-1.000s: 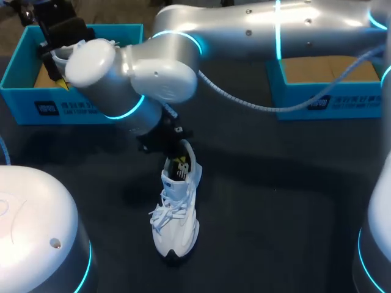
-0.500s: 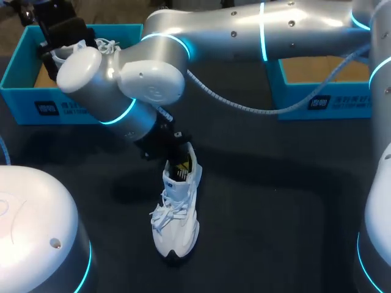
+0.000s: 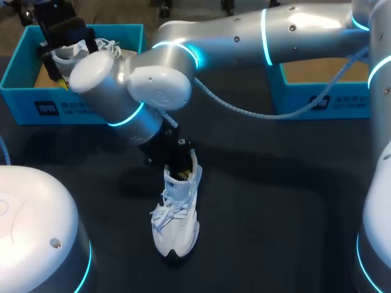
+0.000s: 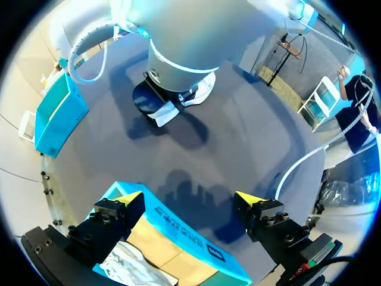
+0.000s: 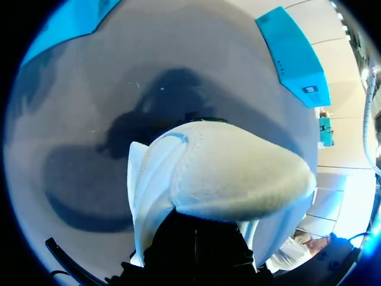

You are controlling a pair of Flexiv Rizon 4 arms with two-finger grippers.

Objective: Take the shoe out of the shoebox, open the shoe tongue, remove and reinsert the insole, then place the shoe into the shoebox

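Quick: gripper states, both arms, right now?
Left gripper: open, holding nothing, above the shoebox.
Right gripper: closed; it is down in the opening of the shoe.

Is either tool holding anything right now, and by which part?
Left tool holds nothing, open over the blue shoebox. Right tool is sunk in the white shoe's heel opening; a grip cannot be told.
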